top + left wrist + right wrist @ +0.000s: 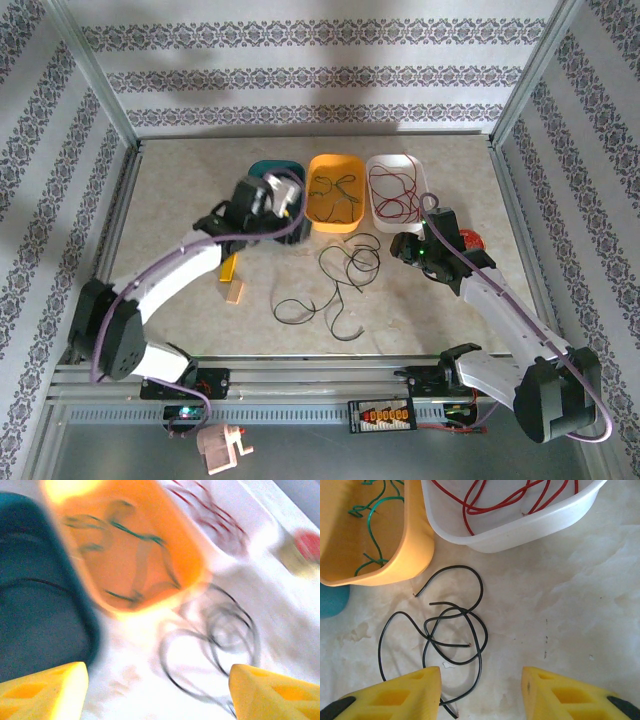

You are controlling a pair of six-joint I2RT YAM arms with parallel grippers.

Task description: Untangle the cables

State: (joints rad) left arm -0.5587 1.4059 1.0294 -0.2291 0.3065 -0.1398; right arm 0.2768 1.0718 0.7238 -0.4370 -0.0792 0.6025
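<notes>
Black cables (pixel 348 265) tangled, long axis 1 to 7 o'clock. Green cables (pixel 335 192) in orange bin (pixel 335 157), red cables (pixel 395 190) in white bin (pixel 395 158). Left gripper (pixel 157 690), right gripper (pixel 480 690): jaws apart, empty.

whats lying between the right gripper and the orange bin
The black cables, a loose tangle on the table, lie between the right gripper and the orange bin. The right wrist view shows this plainly.

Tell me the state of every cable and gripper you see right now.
Green cable: loose in orange bin.
Red cable: loose in white bin.
Black cables: crossed over each other on table.
Left gripper: open, empty.
Right gripper: open, empty.
</notes>
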